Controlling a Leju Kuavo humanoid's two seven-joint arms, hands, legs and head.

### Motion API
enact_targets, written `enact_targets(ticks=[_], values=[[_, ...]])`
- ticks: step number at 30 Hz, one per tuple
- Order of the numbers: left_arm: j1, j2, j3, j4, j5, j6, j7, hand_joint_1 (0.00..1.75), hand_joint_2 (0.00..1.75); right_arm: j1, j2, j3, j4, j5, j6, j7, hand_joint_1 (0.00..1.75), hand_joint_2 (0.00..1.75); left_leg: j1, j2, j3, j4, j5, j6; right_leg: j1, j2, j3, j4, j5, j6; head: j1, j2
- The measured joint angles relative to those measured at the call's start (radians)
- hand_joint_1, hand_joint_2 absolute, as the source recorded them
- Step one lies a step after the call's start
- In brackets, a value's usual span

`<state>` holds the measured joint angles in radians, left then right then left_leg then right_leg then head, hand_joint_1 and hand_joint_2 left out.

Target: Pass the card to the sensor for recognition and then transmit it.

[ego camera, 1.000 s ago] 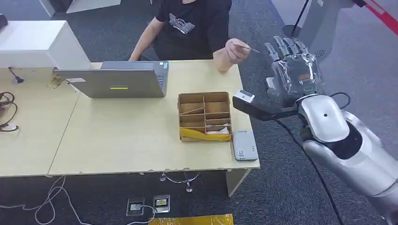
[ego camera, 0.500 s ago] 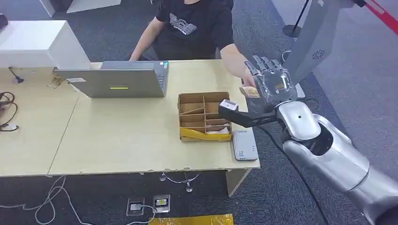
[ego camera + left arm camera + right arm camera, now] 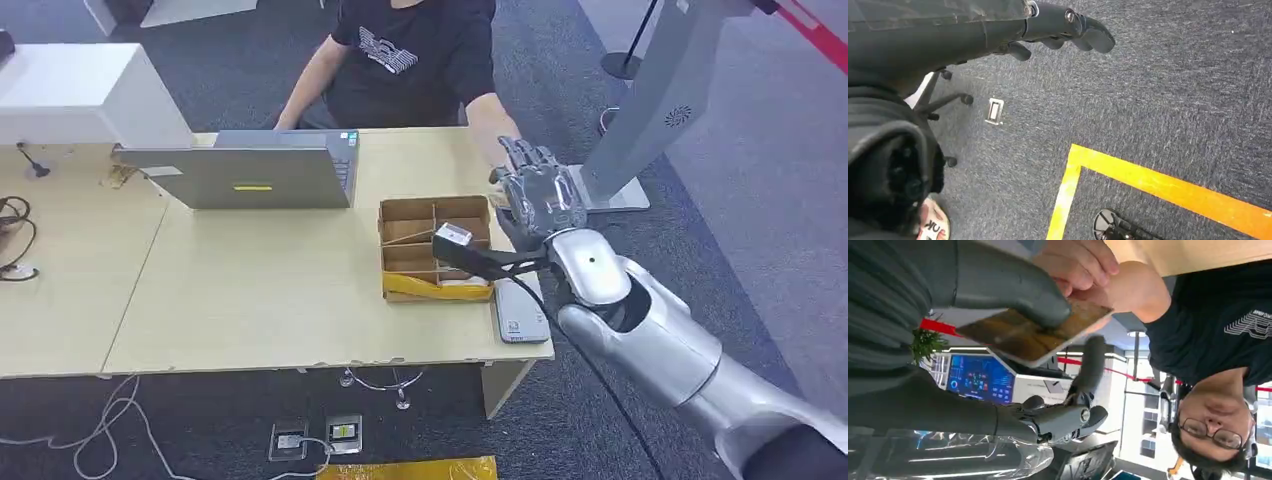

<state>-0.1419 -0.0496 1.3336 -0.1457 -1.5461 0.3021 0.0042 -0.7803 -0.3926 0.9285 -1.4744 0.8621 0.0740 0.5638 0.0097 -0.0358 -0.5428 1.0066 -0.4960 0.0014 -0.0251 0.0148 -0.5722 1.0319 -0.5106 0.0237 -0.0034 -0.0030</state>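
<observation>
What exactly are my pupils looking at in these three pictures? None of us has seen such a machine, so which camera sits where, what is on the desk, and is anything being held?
It is a humanoid robot with silver arms and many-fingered hands. One camera looks down from its head; the others sit at its wrists, so those pictures are turned.

On the table lie a laptop, a divided cardboard box and a flat grey card reader.

The right hand reaches to a seated person. Its wrist view shows its thumb pressing on a brown card, which the person's hand also touches.

The left hand hangs over the carpet, holding nothing.
</observation>
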Motion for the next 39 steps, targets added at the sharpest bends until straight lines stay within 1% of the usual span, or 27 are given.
enact_targets(ticks=[4,8,17,23,30,34,39], values=[[0.000,0.000,0.000,0.000,-0.007,0.002,-0.005,0.00,0.00,0.010,0.003,-0.006,0.011,0.000,-0.011,0.000,1.75,1.75,0.000,0.000,0.000,0.000,0.000,0.000,0.000,0.000,0.000,0.000,0.000,0.000,0.000,0.000],[0.001,0.000,-0.001,0.000,-0.017,0.003,-0.009,0.00,0.00,0.021,0.002,-0.029,0.014,0.003,-0.019,0.003,1.75,1.75,0.000,0.001,0.001,0.000,0.000,0.000,0.000,0.001,0.000,0.000,0.000,0.000,0.000,0.000],[0.002,0.001,-0.002,0.000,-0.020,0.003,-0.021,0.00,0.00,0.032,-0.023,-0.063,0.013,0.022,0.018,0.030,1.75,1.75,0.000,0.003,0.001,0.000,0.000,0.000,0.000,0.003,0.000,0.000,0.000,0.000,0.000,0.000],[0.002,0.001,-0.002,0.000,-0.019,0.005,-0.021,0.00,0.00,0.042,-0.041,-0.077,0.013,0.024,0.021,0.034,1.75,1.75,0.000,0.003,0.001,0.000,0.000,0.000,0.000,0.003,0.000,0.000,0.000,0.000,0.000,0.000],[0.003,0.001,-0.002,0.000,-0.016,0.012,-0.021,0.00,0.00,0.063,-0.045,-0.084,0.014,0.020,0.015,0.035,1.75,1.75,0.000,0.003,0.001,0.000,0.000,0.000,0.000,0.004,-0.001,0.000,0.000,0.000,0.000,0.000],[0.003,0.001,-0.002,0.000,-0.013,0.013,-0.020,0.00,0.00,0.082,-0.050,-0.084,0.020,0.008,0.003,0.027,1.75,1.75,0.000,0.003,0.001,0.000,0.000,0.000,0.000,0.004,0.000,0.000,0.000,0.000,0.000,0.000],[0.003,0.001,-0.002,0.000,-0.013,0.010,-0.019,0.00,0.00,0.115,-0.051,-0.084,0.042,-0.014,-0.008,-0.004,1.75,1.75,0.000,0.003,0.001,0.000,0.000,0.000,0.000,0.004,-0.001,0.000,0.000,0.000,0.000,0.000]])
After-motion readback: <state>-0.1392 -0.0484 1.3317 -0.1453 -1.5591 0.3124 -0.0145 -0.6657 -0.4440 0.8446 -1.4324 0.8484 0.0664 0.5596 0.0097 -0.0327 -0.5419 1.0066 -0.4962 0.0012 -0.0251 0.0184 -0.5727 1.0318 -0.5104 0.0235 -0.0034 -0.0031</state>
